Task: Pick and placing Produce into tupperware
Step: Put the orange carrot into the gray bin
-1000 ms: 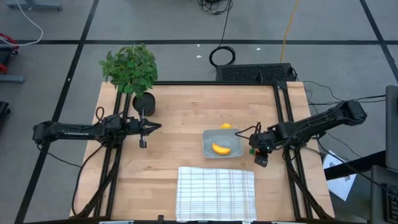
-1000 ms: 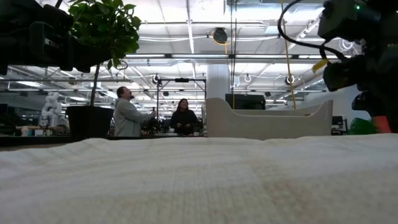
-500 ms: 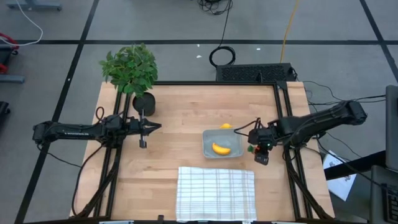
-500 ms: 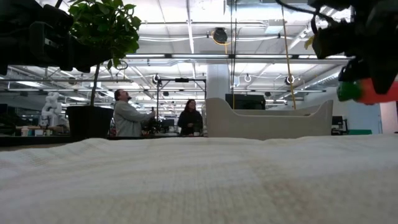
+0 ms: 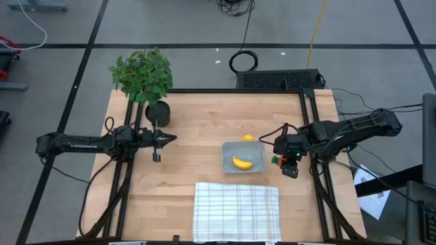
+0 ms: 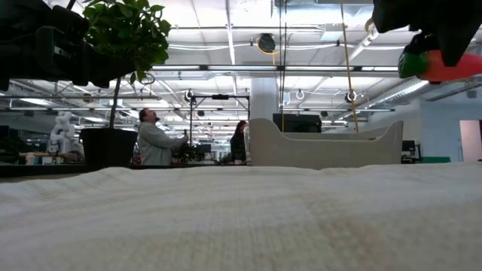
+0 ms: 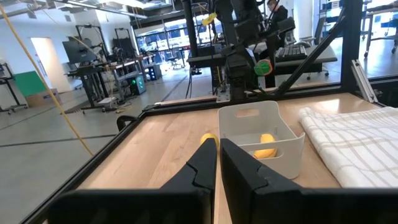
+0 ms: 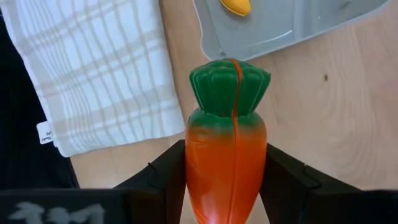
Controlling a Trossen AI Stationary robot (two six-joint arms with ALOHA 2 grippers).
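My right gripper [image 5: 283,159] hangs near the table's right edge, shut on the orange carrot [image 8: 226,154], whose green top [image 8: 230,86] points out past the fingertips. The carrot [image 6: 437,65] is high above the table in the low view. The clear tupperware [image 5: 243,157] stands just left of the gripper with the yellow banana [image 5: 242,162] lying inside. The lemon [image 5: 248,138] rests on the wood at the tupperware's far side. My left gripper [image 5: 158,140] waits shut over the table's left part, near the plant pot. My right gripper pinches the carrot's orange body [image 8: 225,168] between its two fingers [image 8: 166,179], one on each side. The fingers come from the table's right and lie along the carrot, so the green top sticks out ahead toward the tupperware. The carrot is lifted clear of the table.
A white checked cloth [image 5: 236,210] lies at the near edge, in front of the tupperware. A leafy potted plant [image 5: 144,78] stands at the far left corner. Bare wood shows between the left gripper and the tupperware. People stand in the room beyond the table.
My right gripper has risen, carrying the carrot from table height up to well above the tupperware's rim, and has shifted slightly toward the far edge. It has stayed shut on the carrot.
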